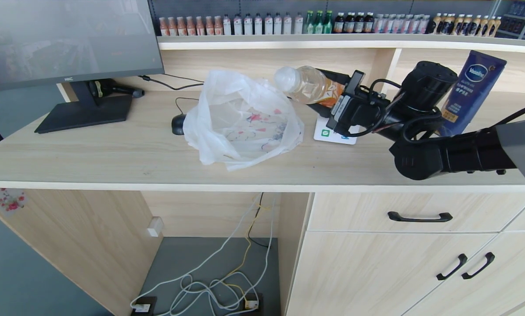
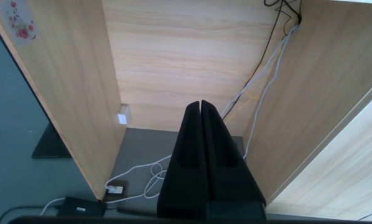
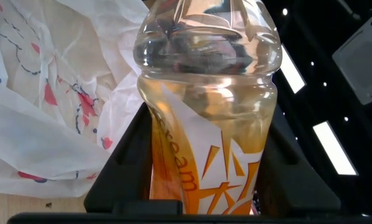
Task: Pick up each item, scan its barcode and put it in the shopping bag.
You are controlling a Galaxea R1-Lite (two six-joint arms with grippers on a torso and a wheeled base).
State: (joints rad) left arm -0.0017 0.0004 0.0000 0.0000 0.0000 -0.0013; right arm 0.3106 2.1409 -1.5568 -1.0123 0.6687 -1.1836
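gripping an amber-drink bottle [image 1: 308, 85], right pincer [image 1: 329, 92] hangs beside shopping bag [image 1: 240, 118].

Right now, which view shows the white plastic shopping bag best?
Head view: the whole white plastic shopping bag, open on the wooden counter. Right wrist: one crumpled side beside the clear bottle. Left wrist: under-counter cables.

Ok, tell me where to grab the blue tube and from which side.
Take the blue tube around its middle, probably coming from the front edge of the counter. It stands upright, slightly tilted, close before the wooden back wall, so the rear looks blocked. Its lower end is hidden.
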